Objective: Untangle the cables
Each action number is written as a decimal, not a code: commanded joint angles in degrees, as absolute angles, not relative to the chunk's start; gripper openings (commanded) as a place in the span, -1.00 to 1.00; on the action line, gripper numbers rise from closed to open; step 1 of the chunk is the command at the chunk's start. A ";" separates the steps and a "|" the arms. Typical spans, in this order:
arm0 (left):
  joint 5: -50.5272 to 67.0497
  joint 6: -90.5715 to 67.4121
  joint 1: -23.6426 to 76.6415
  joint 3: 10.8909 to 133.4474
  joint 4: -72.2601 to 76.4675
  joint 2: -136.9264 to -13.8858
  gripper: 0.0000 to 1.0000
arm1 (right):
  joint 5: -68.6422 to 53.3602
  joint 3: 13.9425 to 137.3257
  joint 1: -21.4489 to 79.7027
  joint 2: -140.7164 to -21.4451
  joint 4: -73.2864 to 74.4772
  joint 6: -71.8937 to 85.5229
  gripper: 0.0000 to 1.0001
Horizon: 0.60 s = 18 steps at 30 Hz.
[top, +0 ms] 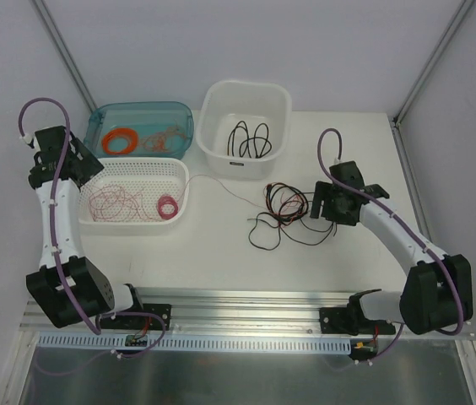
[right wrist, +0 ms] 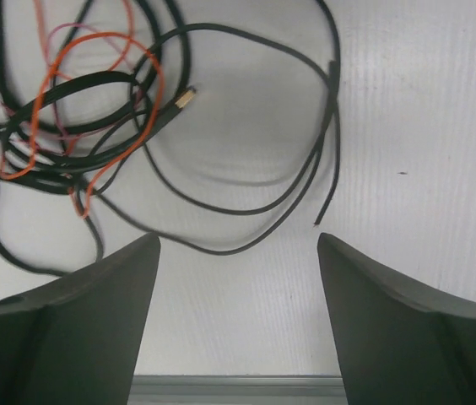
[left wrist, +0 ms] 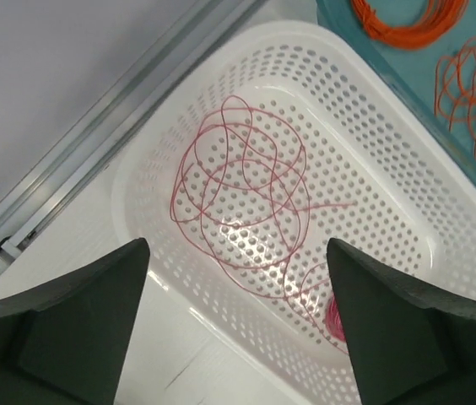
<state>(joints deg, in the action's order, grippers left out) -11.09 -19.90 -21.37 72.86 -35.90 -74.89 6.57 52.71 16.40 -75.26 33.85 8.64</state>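
The cables [top: 284, 215] lie in a messy heap on the table [top: 213, 249], a bit right of the middle and just near of the white tub [top: 221, 93]. Black, red and orange wires cross over each other in loose loops.

The right gripper [top: 327, 205] hovers at the right side of the heap. Its two fingers are spread wide and nothing is between them. In the right wrist view a long black wire [right wrist: 335, 93] loops out on its own below the gripper [right wrist: 236, 245], away from the knot where the orange wire [right wrist: 158, 84] is mixed in.

The left gripper [top: 79, 164] hangs over the white basket [top: 181, 169] far off to the left. It is spread wide too and holds nothing (the basket has thin pink wire [left wrist: 238, 181] in it).

I think the job is at the step of picking which wire to grab. No wire from the heap is held yet, so a lot is left to do.

Next, the right gripper should come down on just one wire. The lone black loop looks like the easy one. It must pinch only that wire, then pull it slowly away from the heap. If it pulls fast, the whole heap may slide along with it.
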 commanded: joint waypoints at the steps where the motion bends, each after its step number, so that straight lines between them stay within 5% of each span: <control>1: -5.54 -16.98 -16.30 71.11 -35.33 -70.06 0.87 | 4.40 55.55 18.98 -70.68 36.04 4.93 0.62; 10: -6.41 -29.34 10.87 64.16 -35.24 -62.58 0.98 | 0.44 52.30 25.04 -62.85 32.00 2.64 0.76; 18: -14.50 -28.30 37.50 69.07 -32.52 -77.06 0.98 | -6.14 48.43 28.21 -59.07 28.48 -1.84 0.83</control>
